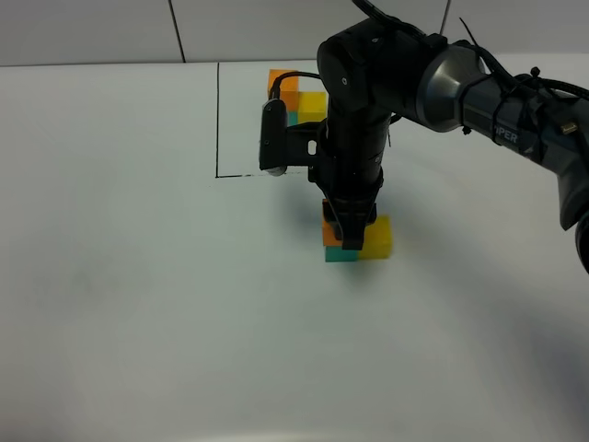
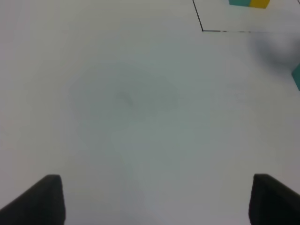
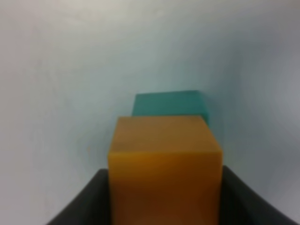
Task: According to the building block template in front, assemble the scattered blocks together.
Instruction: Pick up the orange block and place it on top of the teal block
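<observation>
Teal block (image 1: 339,254) and yellow block (image 1: 377,236) sit together; right gripper (image 1: 351,238) squeezes the orange block (image 1: 330,232) onto teal, left gripper (image 2: 154,201) waits open, so nearly done

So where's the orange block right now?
In the exterior high view the orange block sits near the table's middle, clamped in the right gripper above the teal block, beside the yellow block.
</observation>
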`<control>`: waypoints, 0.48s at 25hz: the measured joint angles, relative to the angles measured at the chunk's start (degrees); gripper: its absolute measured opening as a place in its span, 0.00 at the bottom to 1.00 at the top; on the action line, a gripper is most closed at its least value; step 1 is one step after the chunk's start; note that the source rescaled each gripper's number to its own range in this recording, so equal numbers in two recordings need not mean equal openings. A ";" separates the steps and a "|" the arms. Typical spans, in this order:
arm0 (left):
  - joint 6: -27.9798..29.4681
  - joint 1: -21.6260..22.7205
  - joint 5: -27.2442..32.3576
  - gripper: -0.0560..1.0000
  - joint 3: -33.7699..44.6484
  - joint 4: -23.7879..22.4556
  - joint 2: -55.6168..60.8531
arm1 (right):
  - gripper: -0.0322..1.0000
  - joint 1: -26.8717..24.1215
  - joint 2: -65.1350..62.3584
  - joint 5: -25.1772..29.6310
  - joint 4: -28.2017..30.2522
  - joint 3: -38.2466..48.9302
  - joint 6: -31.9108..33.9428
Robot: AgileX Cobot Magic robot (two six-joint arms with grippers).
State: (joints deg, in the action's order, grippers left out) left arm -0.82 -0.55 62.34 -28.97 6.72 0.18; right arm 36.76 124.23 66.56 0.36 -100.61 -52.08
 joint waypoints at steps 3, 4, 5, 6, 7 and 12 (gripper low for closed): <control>0.00 0.00 0.00 0.81 0.00 0.00 0.00 | 0.05 0.00 0.34 0.00 0.00 0.00 -0.67; 0.00 0.00 0.00 0.81 0.00 0.00 0.00 | 0.05 0.00 0.34 0.00 0.00 0.00 -0.71; 0.00 0.00 0.00 0.81 0.00 0.00 0.00 | 0.05 0.00 0.34 0.00 0.00 0.00 -0.73; 0.00 0.00 0.00 0.81 0.00 0.00 0.00 | 0.05 0.00 0.34 0.00 0.00 0.00 -0.86; 0.00 0.00 0.00 0.81 0.00 0.00 0.00 | 0.05 0.00 0.34 0.00 0.00 0.00 -0.86; 0.00 0.00 0.00 0.81 0.00 0.00 0.00 | 0.05 0.00 0.73 -0.25 0.44 0.00 -0.91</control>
State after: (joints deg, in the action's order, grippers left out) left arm -0.82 -0.55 62.34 -28.97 6.72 0.18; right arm 36.76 124.97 66.31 0.80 -100.61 -52.99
